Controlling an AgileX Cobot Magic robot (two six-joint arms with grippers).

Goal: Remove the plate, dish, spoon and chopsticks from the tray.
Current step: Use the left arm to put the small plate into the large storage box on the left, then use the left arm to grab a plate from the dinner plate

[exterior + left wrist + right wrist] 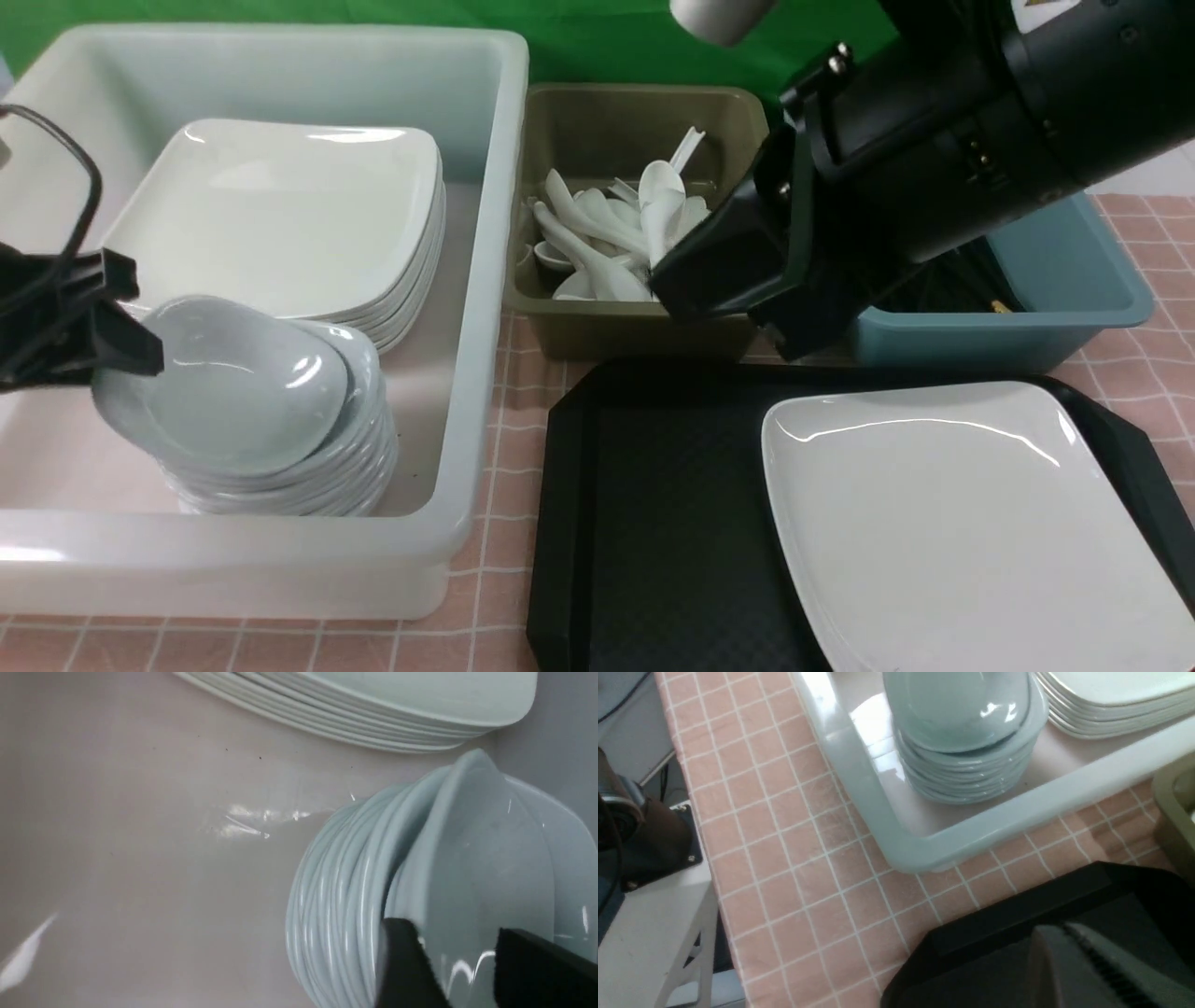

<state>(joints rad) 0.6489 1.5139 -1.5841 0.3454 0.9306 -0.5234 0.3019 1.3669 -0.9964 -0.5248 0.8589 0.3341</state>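
Along the near side of the scene, I am seeing the white bin's thick rim (233, 551) running straight, with a strip of checked tablecloth (481, 551) lying between that bin and the black cut-corner tray (691, 523). The tray's left part is lying bare inside its raised rim, while the large rounded-square white plate (962, 523) is filling much of its right part. Inside the white bin, open floor is showing beside the stacked dishes (289, 495).

The small glossy dish (233, 392) is resting tilted on top of that stack, right at my left gripper (455, 938). Its fingers are standing spread, with the dish's rim between them; I cannot tell whether they are touching it. Beyond, the stacked white plates (280, 215) are sitting in the same bin. My right gripper (1062, 931) is pressed together, hanging well apart from the dish. Farther off, white Chinese soup spoons (597, 252) are lying in the olive bin (644, 327), and black chopsticks (971, 280) are lying in the blue bin (1008, 341), partly hidden by my right arm (934, 140).

The left wrist view is showing the gap between the left fingers, which the front view is hiding; only the front view is showing the tray's plate.
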